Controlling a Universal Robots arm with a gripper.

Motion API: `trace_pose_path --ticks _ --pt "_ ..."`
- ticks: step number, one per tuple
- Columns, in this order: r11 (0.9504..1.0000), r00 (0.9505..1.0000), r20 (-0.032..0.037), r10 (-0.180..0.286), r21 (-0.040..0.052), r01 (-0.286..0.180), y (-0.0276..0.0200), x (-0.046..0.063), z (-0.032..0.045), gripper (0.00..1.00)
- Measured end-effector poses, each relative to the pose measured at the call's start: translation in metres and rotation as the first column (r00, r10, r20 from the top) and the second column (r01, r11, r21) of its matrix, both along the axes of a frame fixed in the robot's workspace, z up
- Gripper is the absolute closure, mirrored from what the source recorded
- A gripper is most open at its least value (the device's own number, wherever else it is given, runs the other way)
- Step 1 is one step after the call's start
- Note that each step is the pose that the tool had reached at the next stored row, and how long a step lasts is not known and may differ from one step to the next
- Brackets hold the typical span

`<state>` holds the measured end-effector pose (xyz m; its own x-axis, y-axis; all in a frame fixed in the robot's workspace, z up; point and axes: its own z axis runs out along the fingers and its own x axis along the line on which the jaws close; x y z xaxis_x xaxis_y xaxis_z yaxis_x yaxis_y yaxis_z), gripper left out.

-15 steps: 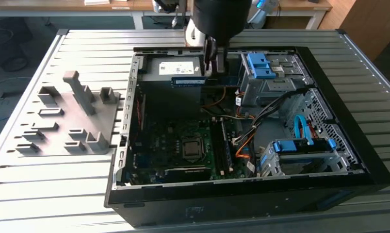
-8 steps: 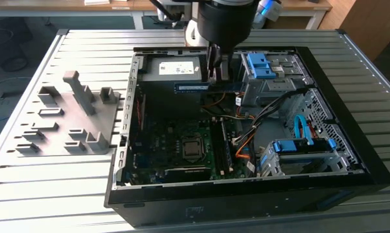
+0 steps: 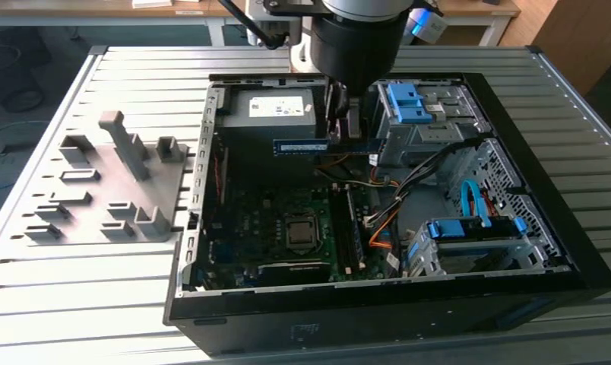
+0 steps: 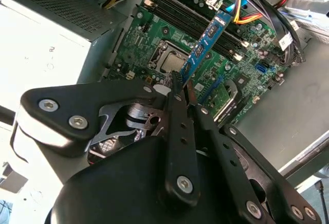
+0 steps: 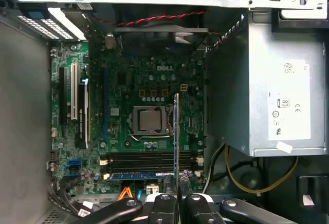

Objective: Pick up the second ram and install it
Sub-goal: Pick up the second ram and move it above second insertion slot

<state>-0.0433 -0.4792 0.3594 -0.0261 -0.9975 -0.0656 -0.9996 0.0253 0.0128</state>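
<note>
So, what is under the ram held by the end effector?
The motherboard, with its processor socket and memory slots; one slot already holds a stick. The thin strip directly beneath the ram is covered.

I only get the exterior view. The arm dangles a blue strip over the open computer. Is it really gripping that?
Observer: Yes; in the second wrist view the gripper is clamped shut on the second ram.
Visitor: Is there a first one?
Observer: In the first wrist view another ram stick sits seated in the slot farthest from the processor.
Visitor: Any room left?
Observer: The black slots beside it are bare.
</note>
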Motion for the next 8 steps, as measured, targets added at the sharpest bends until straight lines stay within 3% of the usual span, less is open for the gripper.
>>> trace_pose_path --ticks 8 --pt "1.0000 1.0000 0.0000 0.000 0.0000 0.000 0.0000 0.0000 -0.0001 0.86"
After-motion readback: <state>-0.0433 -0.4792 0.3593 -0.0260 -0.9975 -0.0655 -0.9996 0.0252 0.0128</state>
